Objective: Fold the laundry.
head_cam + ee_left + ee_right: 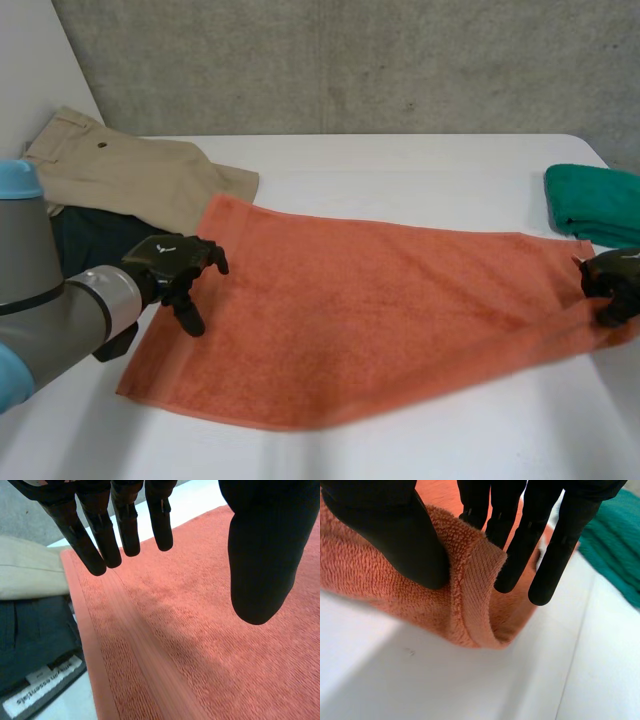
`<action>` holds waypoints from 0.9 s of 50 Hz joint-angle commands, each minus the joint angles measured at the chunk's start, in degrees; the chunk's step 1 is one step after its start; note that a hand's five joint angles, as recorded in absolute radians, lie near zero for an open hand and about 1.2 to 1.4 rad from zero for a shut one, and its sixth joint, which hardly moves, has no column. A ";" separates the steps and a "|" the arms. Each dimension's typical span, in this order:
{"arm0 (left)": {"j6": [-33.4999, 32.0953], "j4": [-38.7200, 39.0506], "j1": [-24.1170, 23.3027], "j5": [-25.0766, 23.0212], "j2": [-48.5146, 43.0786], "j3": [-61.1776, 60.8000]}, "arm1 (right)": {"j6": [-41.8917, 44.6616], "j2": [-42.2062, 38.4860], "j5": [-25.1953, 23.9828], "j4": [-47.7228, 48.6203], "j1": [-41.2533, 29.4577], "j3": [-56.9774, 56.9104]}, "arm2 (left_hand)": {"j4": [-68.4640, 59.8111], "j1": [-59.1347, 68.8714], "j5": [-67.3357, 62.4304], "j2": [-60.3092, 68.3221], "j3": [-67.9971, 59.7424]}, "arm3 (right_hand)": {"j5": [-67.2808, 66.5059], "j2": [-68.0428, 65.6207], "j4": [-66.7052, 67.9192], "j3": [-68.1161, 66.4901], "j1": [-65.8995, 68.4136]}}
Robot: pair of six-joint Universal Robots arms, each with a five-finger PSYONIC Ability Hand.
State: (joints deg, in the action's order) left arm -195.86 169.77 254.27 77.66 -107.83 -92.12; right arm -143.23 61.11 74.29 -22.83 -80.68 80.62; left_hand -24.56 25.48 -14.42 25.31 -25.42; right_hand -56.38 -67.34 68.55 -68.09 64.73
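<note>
**Desk:** How far along is the folding?

**Photographer:** Barely begun, by the look of it. The orange towel [370, 310] lies spread across the white counter [420, 165], with its near edge just being folded over at the right end. A green cloth [595, 200] at the counter's right edge looks folded, so that piece may be done. Beige trousers [130, 175] and a dark garment [85, 240] lie in a loose heap at the far left, apparently waiting their turn.

**Desk:** And the hands?

**Photographer:** The right robot hand [610, 285] is clamped on the towel's right short edge, near a corner. Its wrist view shows the thumb pressing the hemmed edge against the fingers, with the cloth raised into a small curl off the counter. The left robot hand [175, 265] hangs over the towel's left short edge. Its fingers are straight and spread from the thumb, and it holds nothing.

**Desk:** The towel itself?

**Photographer:** It is thick-piled terry, with a flat woven band running alongside the hem at the short ends. It lies askew on the counter, its far left corner just beside the trousers. The surface is mostly smooth, with a few soft ripples toward the right end. My read is that the left end needs gripping before the first fold can be finished, and the heap at the left remains after that.
</note>
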 commanded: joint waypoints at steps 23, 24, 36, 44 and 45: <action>-10.59 -3.48 4.13 -0.67 -3.35 -6.58 | -10.23 -0.55 0.68 6.57 1.40 0.95 | -20.94 20.02 -21.08 20.19 -20.07 | -13.62 -12.66 11.45 -11.91 15.27; -10.59 -3.57 4.04 -0.49 -3.35 -6.84 | -10.14 -0.64 0.77 6.57 1.49 0.86 | -21.48 20.55 -21.61 20.72 -20.61 | -13.62 -12.66 11.45 -11.91 15.27; -10.33 -4.80 4.57 -1.19 -0.45 -10.09 | -9.79 -1.87 1.12 6.75 1.58 0.51 | -23.69 22.76 -23.82 22.93 -22.82 | -13.62 -12.66 11.45 -11.91 15.27; -9.54 -6.29 5.71 -1.81 3.06 -11.94 | -9.97 -2.22 1.65 7.28 1.32 0.33 | -15.60 14.67 -15.73 14.84 -14.73 | -13.62 -12.66 11.45 -11.91 15.27; -9.62 -6.64 5.54 -1.81 3.41 -12.20 | -9.97 -2.31 1.65 7.28 1.32 0.33 | -15.60 14.67 -15.73 14.84 -14.73 | -13.62 -12.66 11.45 -11.91 15.27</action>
State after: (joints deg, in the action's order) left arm -205.79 164.44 259.62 76.21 -106.47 -103.13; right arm -153.05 59.08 75.63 -15.85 -79.26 81.05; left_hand -36.20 36.89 -26.40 36.64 -36.69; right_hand -56.38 -67.34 68.55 -68.24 64.73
